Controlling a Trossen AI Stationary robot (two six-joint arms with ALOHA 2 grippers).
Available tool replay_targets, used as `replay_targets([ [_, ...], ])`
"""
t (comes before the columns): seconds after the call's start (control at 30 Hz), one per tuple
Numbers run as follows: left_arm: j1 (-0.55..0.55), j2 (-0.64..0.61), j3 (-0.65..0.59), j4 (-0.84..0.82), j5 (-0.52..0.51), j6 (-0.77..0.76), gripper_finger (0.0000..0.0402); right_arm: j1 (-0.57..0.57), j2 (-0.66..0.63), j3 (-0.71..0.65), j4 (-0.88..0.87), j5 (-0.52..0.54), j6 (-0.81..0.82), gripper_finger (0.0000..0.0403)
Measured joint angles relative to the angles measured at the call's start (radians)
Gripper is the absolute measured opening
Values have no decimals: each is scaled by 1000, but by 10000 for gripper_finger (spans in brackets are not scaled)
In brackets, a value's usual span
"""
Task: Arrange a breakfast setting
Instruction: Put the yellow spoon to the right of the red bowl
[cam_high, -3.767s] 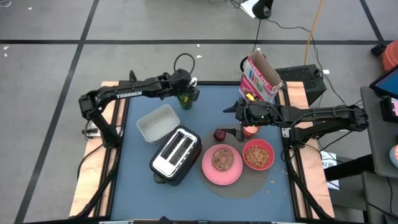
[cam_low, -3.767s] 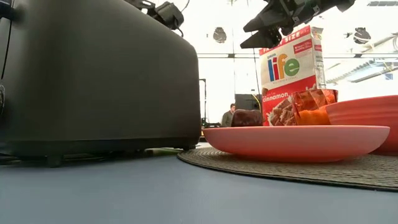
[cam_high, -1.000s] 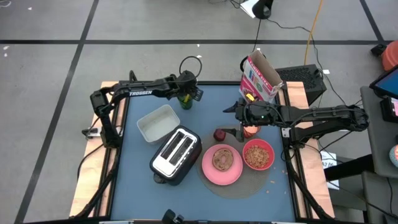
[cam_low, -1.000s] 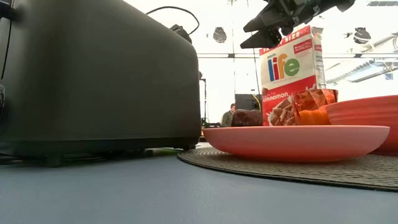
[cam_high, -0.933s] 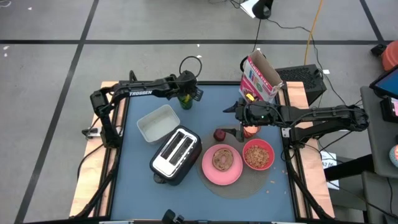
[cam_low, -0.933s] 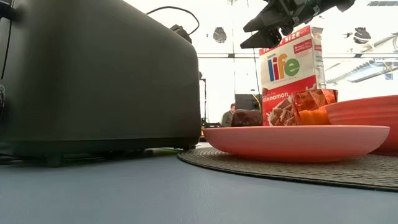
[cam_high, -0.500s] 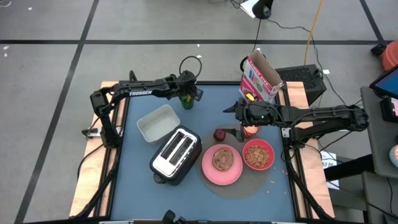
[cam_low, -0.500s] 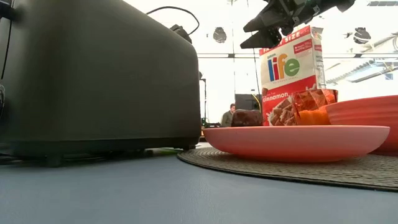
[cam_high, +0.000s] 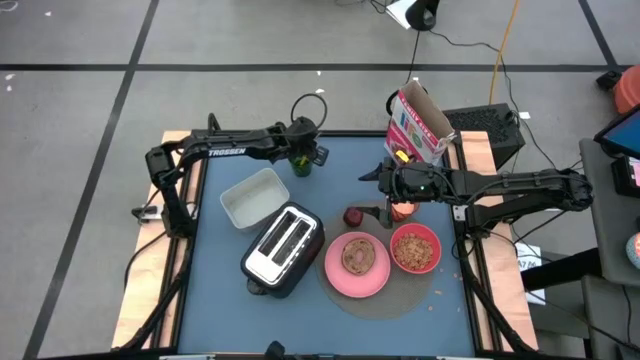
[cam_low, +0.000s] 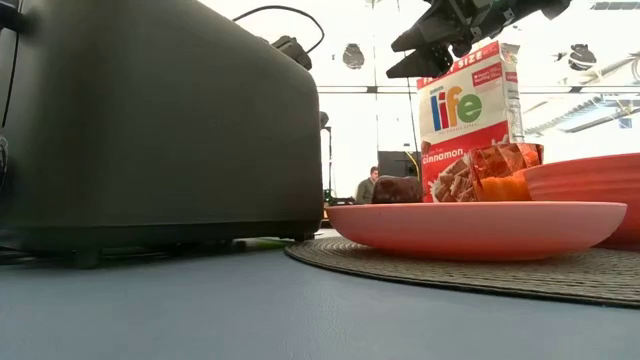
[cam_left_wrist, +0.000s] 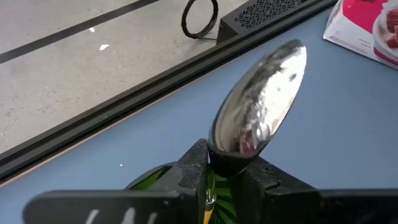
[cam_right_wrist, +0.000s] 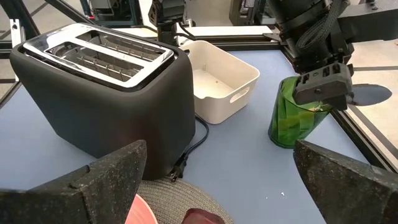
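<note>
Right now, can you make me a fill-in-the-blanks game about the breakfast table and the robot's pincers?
1. The round browned bread lies on the pink ____.
2. The left pincer is over the green cup and grips the ____ standing in it.
3. The red bowl is full of ____.
4. The white container sits beside the toaster and is ____ inside.

Missing words: plate; spoon; cereal; empty
</note>
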Motion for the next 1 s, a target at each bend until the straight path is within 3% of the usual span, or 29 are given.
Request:
replay_targets([
  [0.37,1,0,0,0,0,1,21,0,0,0,0,0,0,398],
  [1.0,-27,-87,1,-13,4,5,18,0,0,0,0,-1,0,398],
])
